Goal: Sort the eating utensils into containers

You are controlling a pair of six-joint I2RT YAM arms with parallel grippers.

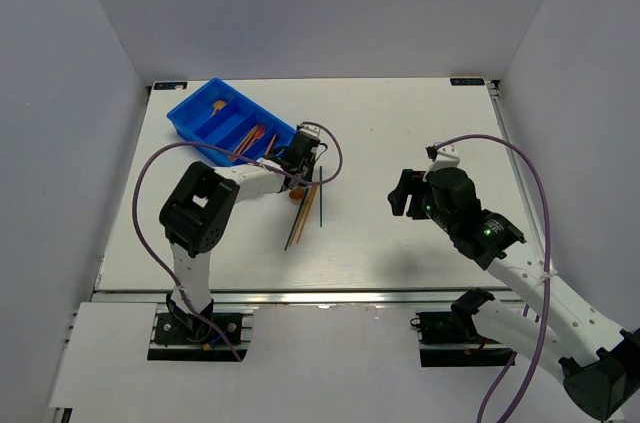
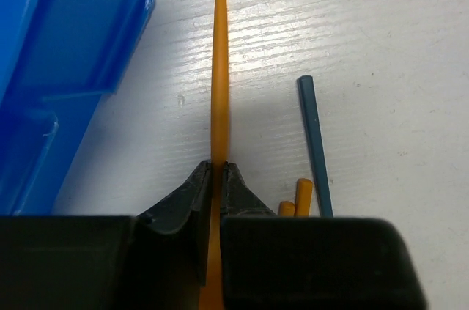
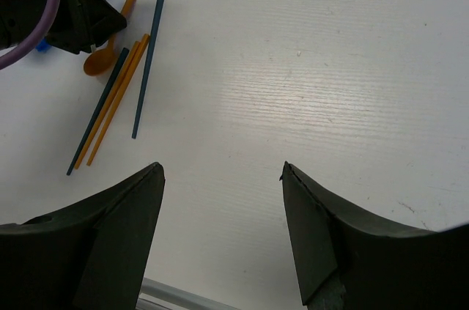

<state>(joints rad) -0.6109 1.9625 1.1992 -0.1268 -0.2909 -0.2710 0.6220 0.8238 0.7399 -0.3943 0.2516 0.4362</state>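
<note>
White tabletop (image 1: 400, 123), grey walls. Left pincer (image 2: 217, 171) clamped on a thin orange utensil (image 2: 218, 68), seen edge-on, low over the tabletop and just beside the blue tray (image 2: 66, 68). Step: grasp made, transfer pending. Next move: lift clear of the tray wall, choose the matching compartment, release. Sticks (image 3: 117, 94) lie loose nearby. Right pincer (image 3: 221, 171) wide open, holding nothing.

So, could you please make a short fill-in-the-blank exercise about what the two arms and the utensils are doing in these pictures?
1. The jaws of the left arm are shut on a thin ____ plastic utensil.
2. The jaws of the right arm stand ____ above the white table.
3. In the left wrist view, the bright blue rectangular plastic tray lies to the ____ of that utensil.
Missing words: orange; open; left.
</note>
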